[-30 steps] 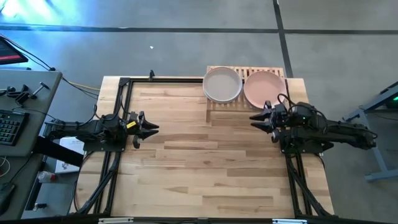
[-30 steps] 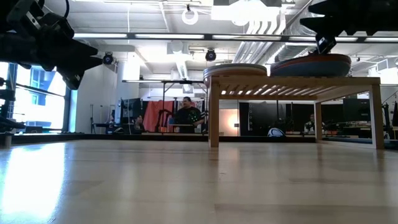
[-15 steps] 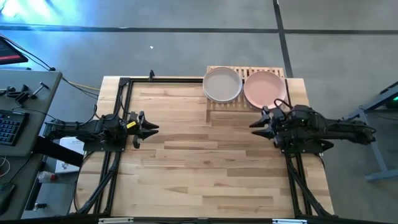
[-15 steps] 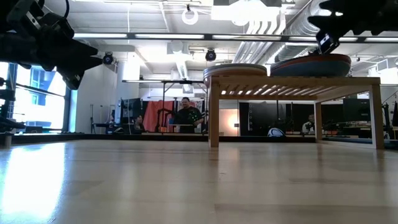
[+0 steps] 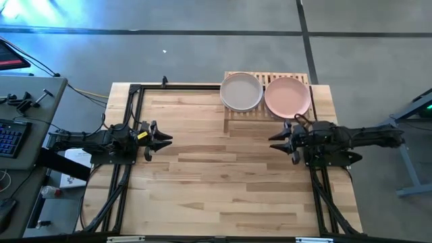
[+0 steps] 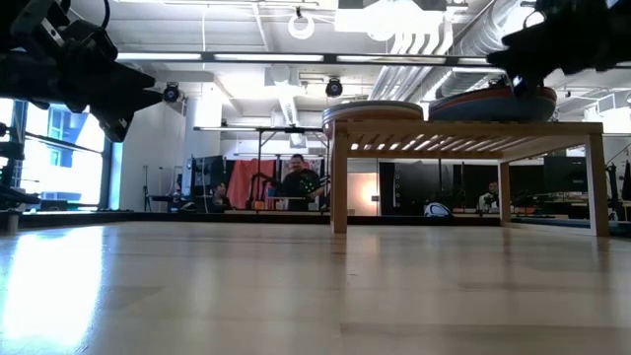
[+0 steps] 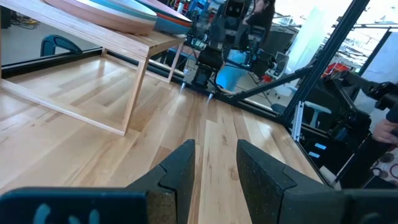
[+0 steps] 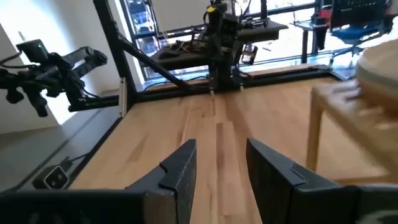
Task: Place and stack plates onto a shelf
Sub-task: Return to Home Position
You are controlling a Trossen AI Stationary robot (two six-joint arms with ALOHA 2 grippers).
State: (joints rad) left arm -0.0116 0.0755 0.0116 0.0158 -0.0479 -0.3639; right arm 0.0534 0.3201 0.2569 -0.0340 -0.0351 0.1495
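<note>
The bamboo shelf [image 5: 266, 108] stands at the table's far right, on its legs [image 6: 339, 177]. Two stacks of plates rest on it: the left one topped by a pale cream plate [image 5: 241, 91], the right one by a pink plate [image 5: 288, 96]. In the low view both stacks [image 6: 373, 106] [image 6: 493, 102] show edge-on on the slats. My right gripper [image 5: 275, 141] hangs open and empty just near of the shelf's right half. My left gripper [image 5: 166, 138] is open and empty at the table's left side, pointing toward the right.
Black frame rails [image 5: 128, 135] run along the table's left and right sides. The broad middle and near part of the plank table [image 5: 223, 182] is bare wood. A desk with a keyboard [image 5: 10, 135] stands left of the table. People sit in the room beyond [image 6: 296, 182].
My right gripper has drawn back from the pink plate stack toward the table's near edge, staying open and empty. The plates and the shelf have not moved.
</note>
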